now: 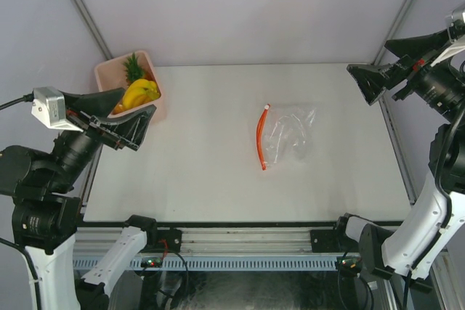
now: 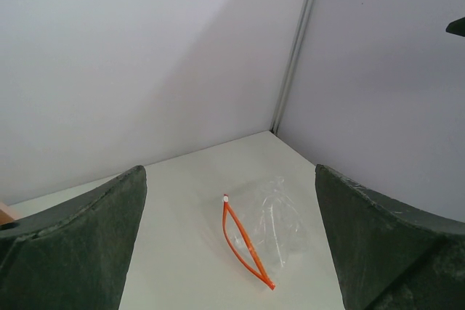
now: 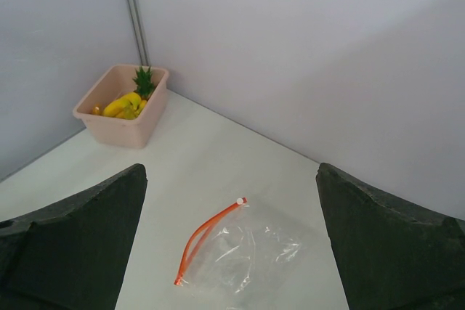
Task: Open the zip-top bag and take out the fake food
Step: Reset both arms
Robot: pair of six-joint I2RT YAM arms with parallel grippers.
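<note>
Left gripper [image 1: 138, 101] spread wide, zip-top bag [image 1: 287, 136] well apart rightward

We find the bag [image 1: 289, 136] on the table [image 1: 203, 168]; well left of and behind it, the bin [image 1: 105, 70] holds the food [image 1: 140, 93].

The top external view looks steeply down from above and behind the arm bases along its bottom edge, taking in the whole white table [image 1: 203, 157]. The left wrist view sits lower, facing a rear wall corner at upper right, the left gripper [image 2: 229, 172] filling both lower corners. The right wrist view faces the opposite rear corner, pink bin [image 3: 120, 127] at upper left, right gripper [image 3: 231, 168] likewise framing it. All three share the zip-top bag [image 1: 287, 136].
</note>
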